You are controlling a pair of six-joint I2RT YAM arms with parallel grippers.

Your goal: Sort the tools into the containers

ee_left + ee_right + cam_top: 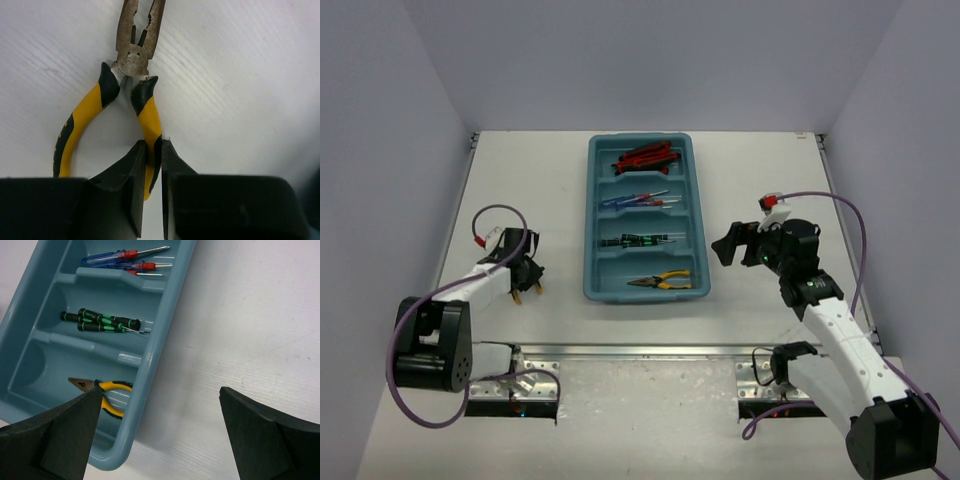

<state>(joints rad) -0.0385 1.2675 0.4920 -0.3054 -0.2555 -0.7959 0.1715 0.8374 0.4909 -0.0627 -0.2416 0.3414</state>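
Left gripper (154, 150): low on table at near left, pinched tight around one yellow handle of loose pliers (145, 107) (other handle free, metal nose slightly parted, pointing away from wrist). Loose pliers flat on table, well apart from tray (592, 215).

Right gripper (735, 243): fingers spread wide, nothing between, held near tray's right rim, not touching.

Tray in four compartments, near to far:
- nearest: one pair of yellow-handled pliers (660, 282), crosswise, nose to left
- second: a few thin black-green screwdrivers (100, 320), bunched, tips to right
- third: blue and red-handled screwdrivers (638, 199), tips to right
- farthest: red-black utility knives (647, 158), piled together

Tray mid-table, long sides running away from arms. Bare table (770, 170) on both flanks, only a narrow strip past far rim.

White surface, faint ribbed grain in wrist views. Metal rail (650, 352) along near edge. Purple cables (490, 215) looping off both arms. Pale lilac walls (640, 60) on three sides.
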